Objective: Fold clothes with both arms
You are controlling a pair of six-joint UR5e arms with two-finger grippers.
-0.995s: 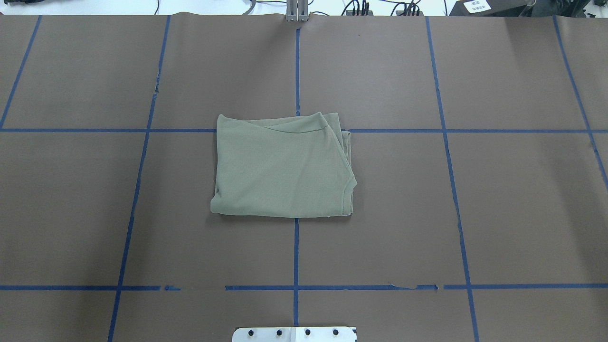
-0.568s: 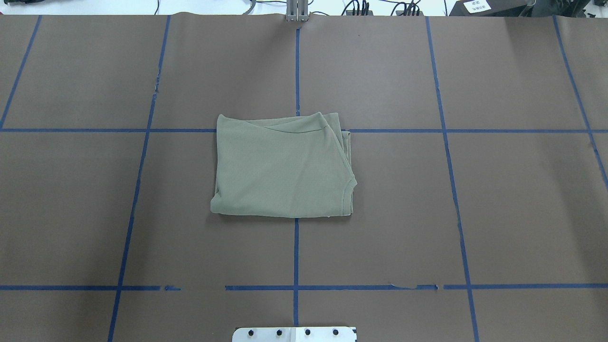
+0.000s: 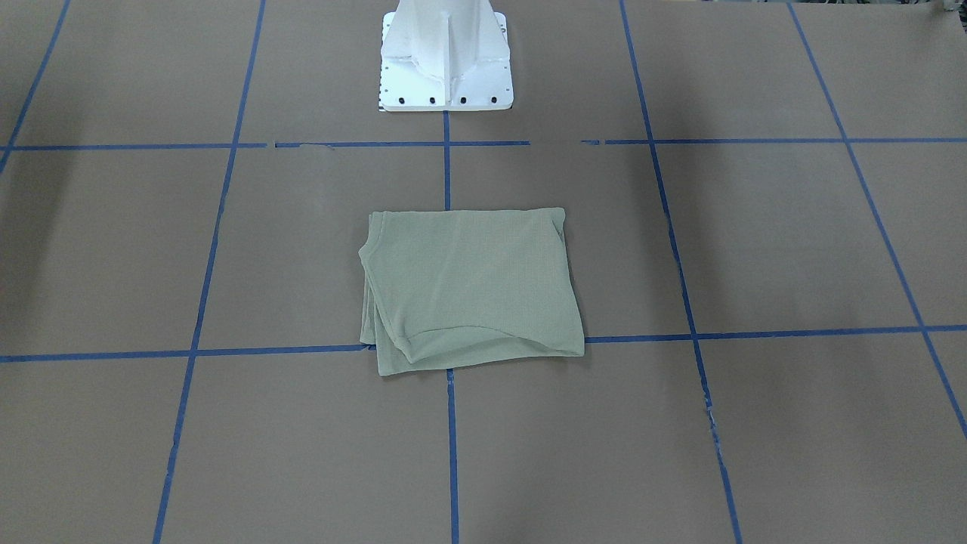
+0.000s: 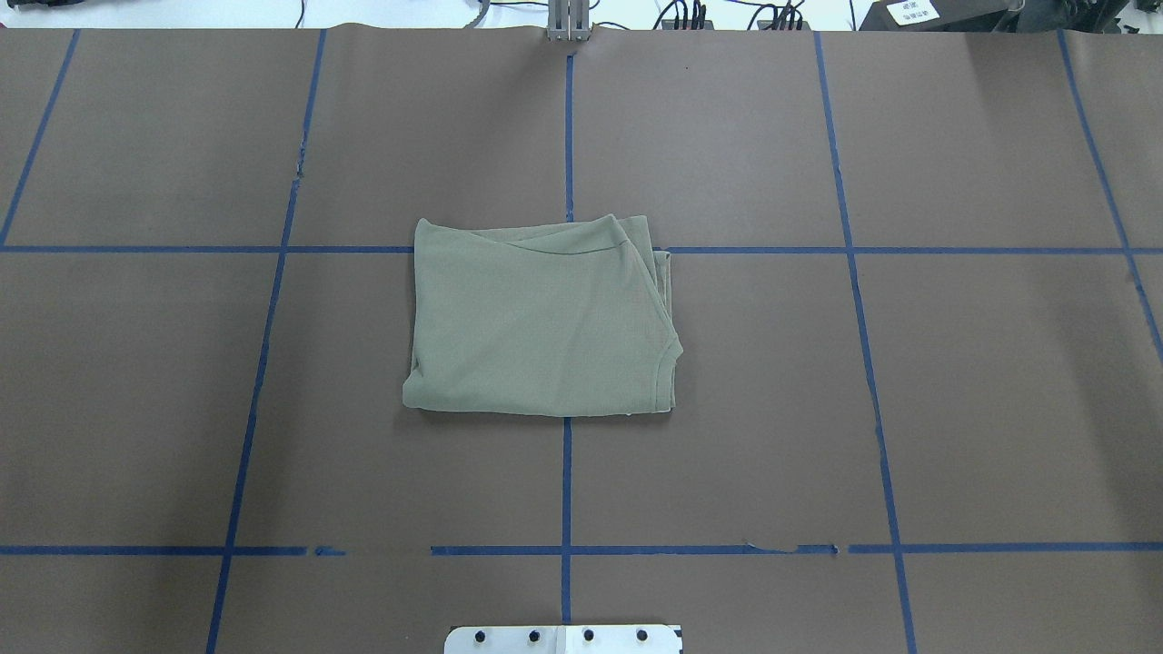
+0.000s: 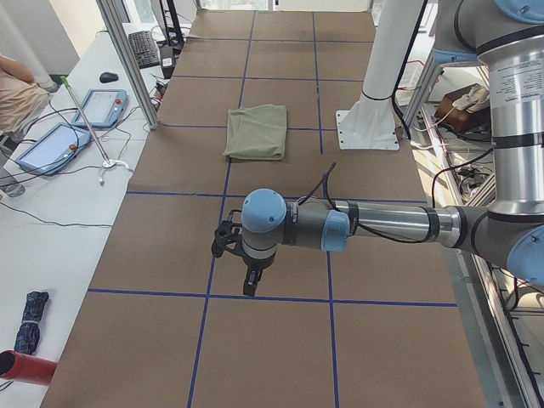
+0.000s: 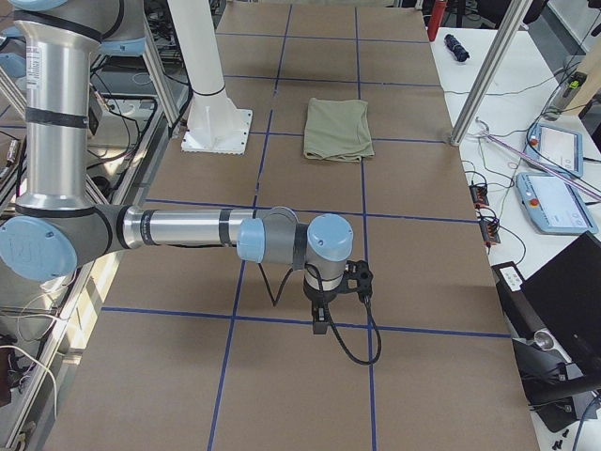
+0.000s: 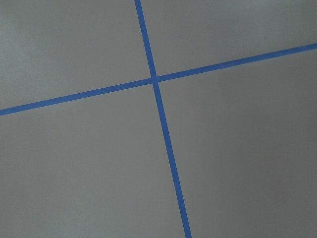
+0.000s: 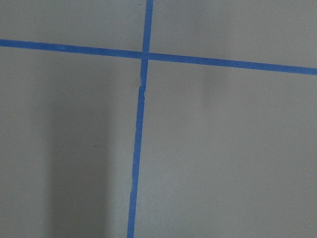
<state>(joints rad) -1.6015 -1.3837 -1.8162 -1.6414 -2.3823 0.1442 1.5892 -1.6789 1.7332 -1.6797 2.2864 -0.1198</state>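
Note:
The pale sage-green shirt (image 4: 541,322) lies folded into a compact rectangle at the middle of the brown table; it also shows in the front-facing view (image 3: 472,291) and in both side views (image 5: 257,132) (image 6: 338,129). No arm is near it. My left gripper (image 5: 246,276) hangs over the table's left end, far from the shirt. My right gripper (image 6: 319,315) hangs over the right end. Both point down at blue tape lines. They show only in the side views, so I cannot tell whether they are open or shut. The wrist views show only bare table and tape.
The white pedestal base (image 3: 446,57) stands at the robot's edge of the table. Blue tape lines (image 4: 566,481) grid the brown cover. Side tables hold teach pendants (image 5: 100,108) (image 6: 556,202). Metal frame posts (image 5: 127,59) (image 6: 488,70) stand by the far edge.

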